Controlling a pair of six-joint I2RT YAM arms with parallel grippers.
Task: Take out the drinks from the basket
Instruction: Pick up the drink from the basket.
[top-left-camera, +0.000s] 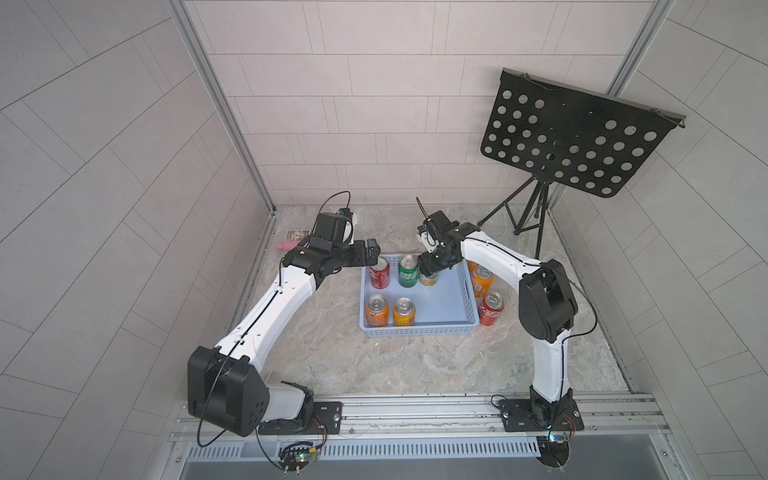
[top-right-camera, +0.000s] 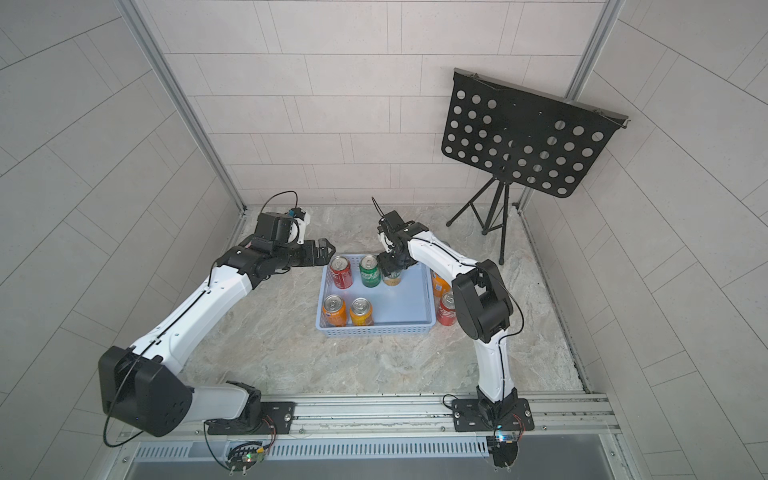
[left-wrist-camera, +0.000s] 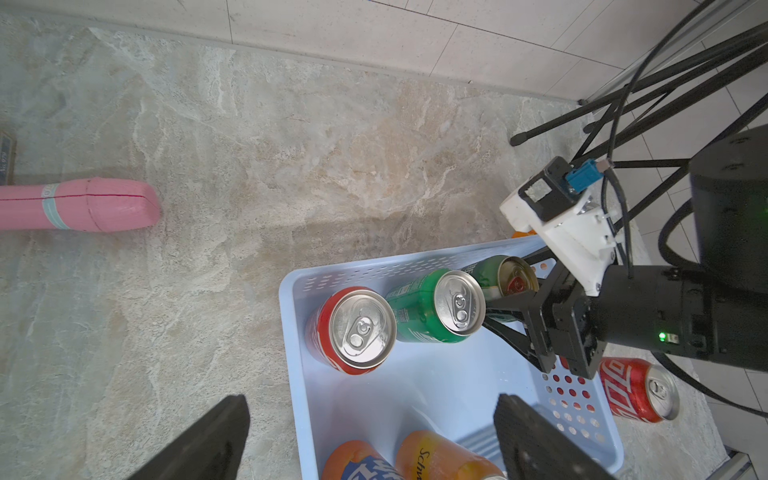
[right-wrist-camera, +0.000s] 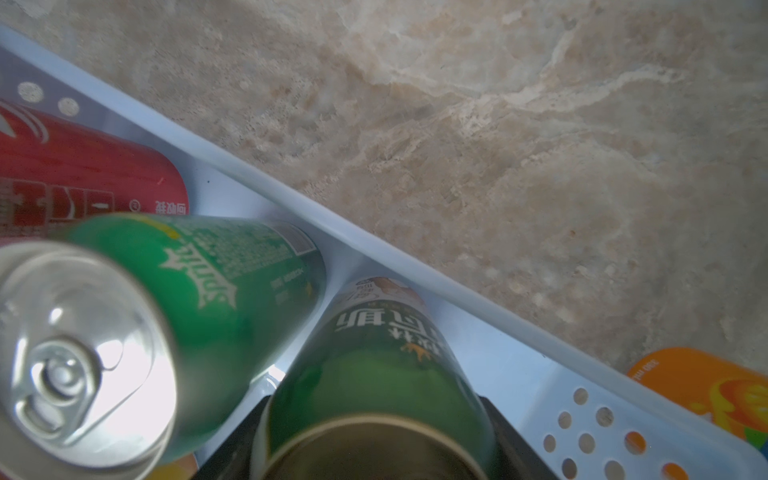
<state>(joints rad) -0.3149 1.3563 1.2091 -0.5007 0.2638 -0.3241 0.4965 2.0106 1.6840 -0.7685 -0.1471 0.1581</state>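
Marble tabletop (top-left-camera: 374, 365) fills my view. At left, the left gripper (top-right-camera: 328, 250) hovers with jaws apart by the basket (top-left-camera: 415, 332). The basket holds a red can (top-left-camera: 379, 272), a green can (top-left-camera: 407, 270) and two orange cans (top-left-camera: 377, 309). I see the right gripper (top-left-camera: 430, 269) clamped on a dark green can (left-wrist-camera: 513, 278) in the far row. An outside orange can (top-left-camera: 482, 281) and an outside red can (top-left-camera: 491, 308) stand right of the basket.

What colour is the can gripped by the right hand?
Dark green body, gold-toned top; the can shows best in the left wrist view.
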